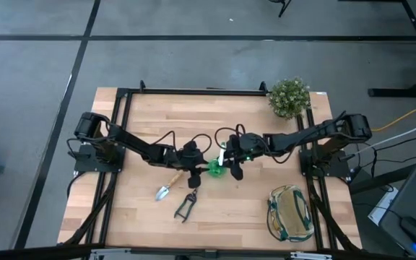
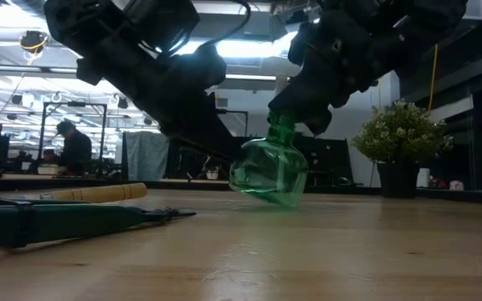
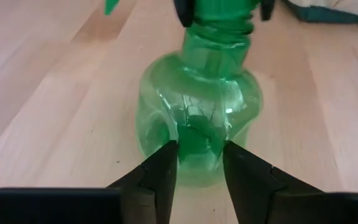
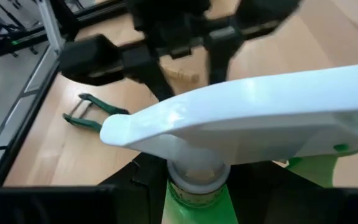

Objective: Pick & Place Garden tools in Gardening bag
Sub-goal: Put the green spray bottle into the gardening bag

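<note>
Holding the spray bottle (image 1: 217, 167) tipped near the table's middle, I see my right gripper (image 1: 231, 160) clenched on its stiff neck, the best hold, while my left gripper (image 3: 199, 177) brackets the light, slippery belly, grip unclear.

Two dark arms reach inward from opposite sides and nearly meet at the middle. The left gripper (image 1: 196, 160) points toward the right one, its two fingers (image 3: 160, 174) slightly parted. The right gripper (image 1: 231, 154) angles down, its fingers around the bottle's neck.
</note>
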`<move>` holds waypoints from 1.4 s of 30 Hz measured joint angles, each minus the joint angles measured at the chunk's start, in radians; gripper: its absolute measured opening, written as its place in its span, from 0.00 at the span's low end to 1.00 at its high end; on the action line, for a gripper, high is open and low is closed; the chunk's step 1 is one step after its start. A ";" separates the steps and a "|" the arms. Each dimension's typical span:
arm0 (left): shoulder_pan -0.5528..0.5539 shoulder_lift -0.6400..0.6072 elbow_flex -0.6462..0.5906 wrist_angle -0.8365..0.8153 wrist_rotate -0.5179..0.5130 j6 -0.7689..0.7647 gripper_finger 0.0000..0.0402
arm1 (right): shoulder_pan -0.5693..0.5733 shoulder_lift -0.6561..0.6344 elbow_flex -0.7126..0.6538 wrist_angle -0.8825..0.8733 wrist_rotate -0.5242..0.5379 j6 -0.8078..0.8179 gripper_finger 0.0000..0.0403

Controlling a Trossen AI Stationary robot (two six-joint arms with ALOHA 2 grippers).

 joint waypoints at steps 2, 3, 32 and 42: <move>0.000 0.000 0.000 0.001 0.021 0.035 0.35 | 0.005 0.000 0.000 0.013 0.008 0.000 0.34; 0.000 -0.001 0.000 0.001 0.027 0.047 0.37 | 0.006 0.000 0.000 0.012 0.015 0.000 0.34; -0.002 -0.084 0.024 0.031 0.052 0.224 0.61 | 0.029 -0.039 0.001 -0.013 -0.033 0.005 0.34; -0.017 -0.009 0.024 0.129 0.097 0.224 0.60 | 0.037 -0.039 0.001 -0.037 -0.010 -0.006 0.34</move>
